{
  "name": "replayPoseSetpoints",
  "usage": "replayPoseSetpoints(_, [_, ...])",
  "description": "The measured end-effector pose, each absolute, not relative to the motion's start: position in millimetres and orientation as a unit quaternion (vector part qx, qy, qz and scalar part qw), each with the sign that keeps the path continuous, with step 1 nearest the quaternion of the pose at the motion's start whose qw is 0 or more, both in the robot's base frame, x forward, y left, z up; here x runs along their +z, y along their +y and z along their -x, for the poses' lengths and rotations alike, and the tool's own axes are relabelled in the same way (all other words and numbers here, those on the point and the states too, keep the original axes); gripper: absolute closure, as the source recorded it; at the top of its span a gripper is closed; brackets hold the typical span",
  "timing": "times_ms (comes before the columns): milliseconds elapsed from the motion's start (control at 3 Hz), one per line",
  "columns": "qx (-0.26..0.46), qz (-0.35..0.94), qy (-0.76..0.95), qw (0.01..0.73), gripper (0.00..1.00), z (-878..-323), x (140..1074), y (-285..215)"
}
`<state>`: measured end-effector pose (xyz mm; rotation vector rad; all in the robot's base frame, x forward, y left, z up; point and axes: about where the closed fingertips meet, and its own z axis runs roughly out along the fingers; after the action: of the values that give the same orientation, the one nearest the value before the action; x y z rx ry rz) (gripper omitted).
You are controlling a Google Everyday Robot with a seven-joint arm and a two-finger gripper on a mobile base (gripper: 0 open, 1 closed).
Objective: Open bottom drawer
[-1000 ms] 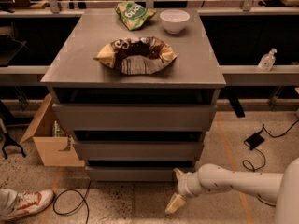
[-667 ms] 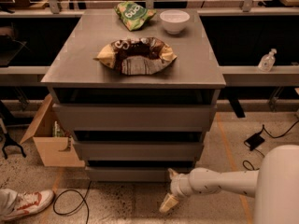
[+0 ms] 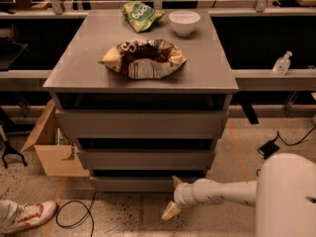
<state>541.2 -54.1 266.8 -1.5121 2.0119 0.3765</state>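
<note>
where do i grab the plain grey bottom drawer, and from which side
Probably the top edge of the flat grey bottom drawer front, coming from the front. It has no handle, and the dark gap above it looks like the only place to hook. The tool is low, just in front of the drawer's right end, so start there.

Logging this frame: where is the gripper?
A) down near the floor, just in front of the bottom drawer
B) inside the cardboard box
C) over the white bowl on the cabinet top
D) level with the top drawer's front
A: the gripper sits low above the floor, right in front of the bottom drawer, towards that drawer's right end.
</note>
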Motion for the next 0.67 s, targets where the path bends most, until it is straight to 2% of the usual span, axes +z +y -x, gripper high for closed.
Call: replayPoseSetpoints(667, [0.122,0.586,0.745,0.294,0.00,-577,241,-56])
